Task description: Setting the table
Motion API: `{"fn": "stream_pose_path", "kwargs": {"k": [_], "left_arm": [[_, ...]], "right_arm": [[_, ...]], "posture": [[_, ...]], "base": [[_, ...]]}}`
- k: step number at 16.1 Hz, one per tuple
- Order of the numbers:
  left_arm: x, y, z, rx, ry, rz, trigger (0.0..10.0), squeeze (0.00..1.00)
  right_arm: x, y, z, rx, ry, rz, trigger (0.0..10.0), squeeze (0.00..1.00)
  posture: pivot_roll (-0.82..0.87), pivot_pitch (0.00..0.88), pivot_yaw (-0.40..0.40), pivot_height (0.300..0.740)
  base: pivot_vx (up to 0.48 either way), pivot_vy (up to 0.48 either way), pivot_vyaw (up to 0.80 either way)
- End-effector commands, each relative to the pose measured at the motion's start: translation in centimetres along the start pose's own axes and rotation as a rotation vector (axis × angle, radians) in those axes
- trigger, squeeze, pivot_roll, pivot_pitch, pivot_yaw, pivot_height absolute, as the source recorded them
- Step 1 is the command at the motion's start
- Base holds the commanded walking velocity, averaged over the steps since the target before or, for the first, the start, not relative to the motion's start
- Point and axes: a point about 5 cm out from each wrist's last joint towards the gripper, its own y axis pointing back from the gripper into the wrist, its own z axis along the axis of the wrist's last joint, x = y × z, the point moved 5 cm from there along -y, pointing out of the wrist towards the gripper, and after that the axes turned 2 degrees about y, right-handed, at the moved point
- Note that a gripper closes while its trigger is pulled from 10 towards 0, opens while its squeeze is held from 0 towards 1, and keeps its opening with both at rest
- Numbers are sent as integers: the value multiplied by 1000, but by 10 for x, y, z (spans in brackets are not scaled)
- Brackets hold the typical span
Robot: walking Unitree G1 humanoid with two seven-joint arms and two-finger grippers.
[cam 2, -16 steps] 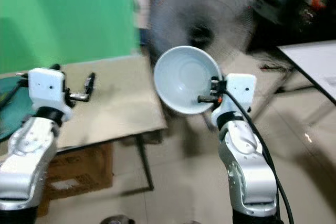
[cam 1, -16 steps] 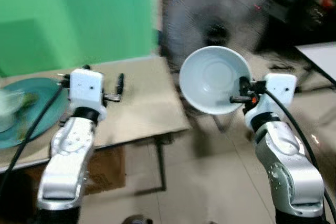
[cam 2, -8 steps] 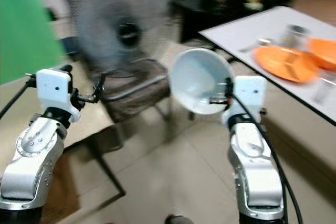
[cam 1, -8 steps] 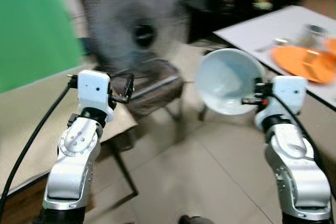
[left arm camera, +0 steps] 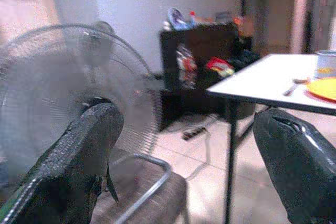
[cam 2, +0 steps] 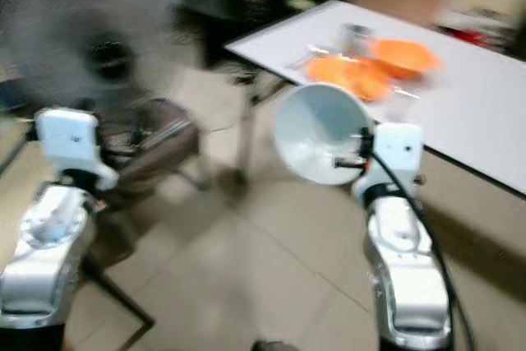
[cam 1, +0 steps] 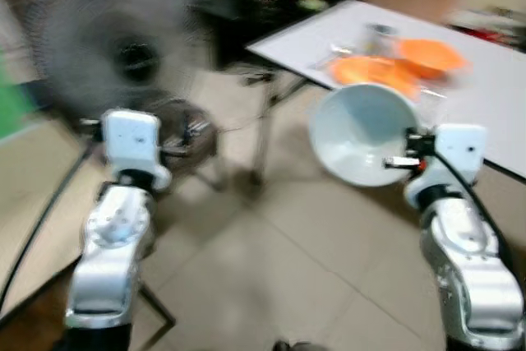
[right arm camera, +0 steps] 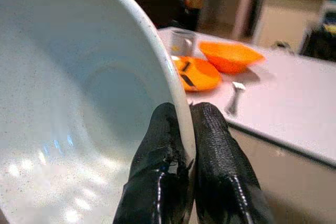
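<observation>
A pale blue-white bowl [cam 1: 362,133] hangs tilted in the air, with my right gripper [cam 1: 400,160] shut on its rim. In the right wrist view the two fingers [right arm camera: 163,145] pinch the bowl's [right arm camera: 79,103] edge. Beyond the bowl stands a white table [cam 1: 493,96] holding an orange plate [cam 1: 370,71], an orange bowl [cam 1: 431,53] and a metal cup [cam 1: 378,37]. A piece of cutlery [right arm camera: 234,95] lies beside the plate. My left gripper [left arm camera: 189,121] is open and holds nothing, raised at my left [cam 1: 185,131].
A standing fan [cam 1: 123,47] and a chair [cam 1: 193,133] with a metal frame are ahead on the left. A dark cabinet [left arm camera: 205,61] with clutter stands behind the white table. Tiled floor [cam 1: 271,260] lies open between me and the table. The eye views are blurred.
The camera has swung right: the green wall and brown table have mostly left the picture, and the white table with orange dishes is now closer. The bowl stays in my right gripper.
</observation>
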Motion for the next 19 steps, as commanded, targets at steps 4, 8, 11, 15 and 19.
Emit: {"fn": "stream_pose_path", "kwargs": {"k": [4, 8, 11, 15, 19], "left_arm": [[1, 1, -5, 94, 43, -24, 10000, 0], [-7, 2, 10, -58, 17, -112, 10000, 0], [-21, 5, 17, -78, 108, -163, 10000, 0], [-9, 3, -1, 8, 1, -117, 10000, 0], [-18, 2, -8, 51, -3, -166, 10000, 0]], "right_arm": [[-1, 0, 11, -38, 0, -17, 10000, 0], [-3, 0, 9, -43, 41, -44, 10000, 0], [-6, 0, 1, -13, 35, -55, 10000, 0], [-9, -2, -4, 26, 2, -77, 10000, 0], [-7, -3, -4, 31, 6, -71, 10000, 0]], "posture": [[89, 0, 3, 740], [90, 0, 4, 740], [92, 0, -3, 740], [92, 0, 1, 740], [97, 0, -8, 740]], "base": [[0, 0, -800], [0, 0, -400], [0, 0, -267], [0, 0, -800], [0, 0, -200]]}}
